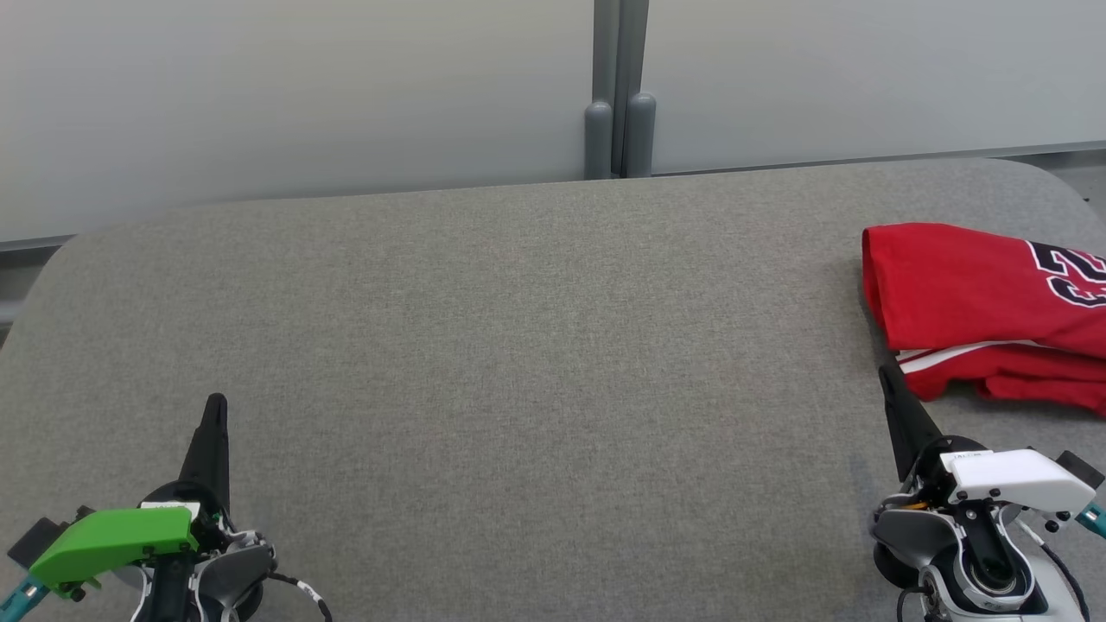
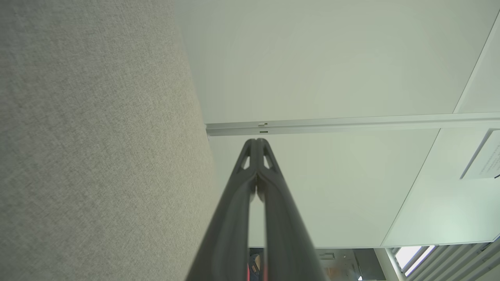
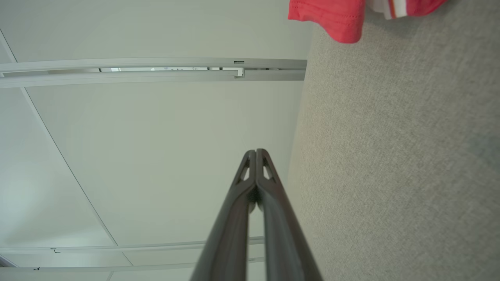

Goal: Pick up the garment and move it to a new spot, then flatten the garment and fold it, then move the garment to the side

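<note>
Though both closed and empty, left claw (image 1: 216, 401), right claw (image 1: 883, 371); one folded red garment (image 1: 968, 294); one table (image 1: 518, 345).

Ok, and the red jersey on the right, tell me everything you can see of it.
The red jersey lies folded in loose layers at the right end of the grey fabric-covered table, partly cut off by the head view's edge. It looks like light sports knit, with black numerals outlined in white on top and white striped trim between the layers. Its hem is stitched. Only the table touches it; the shut right gripper sits just short of its near corner.
</note>
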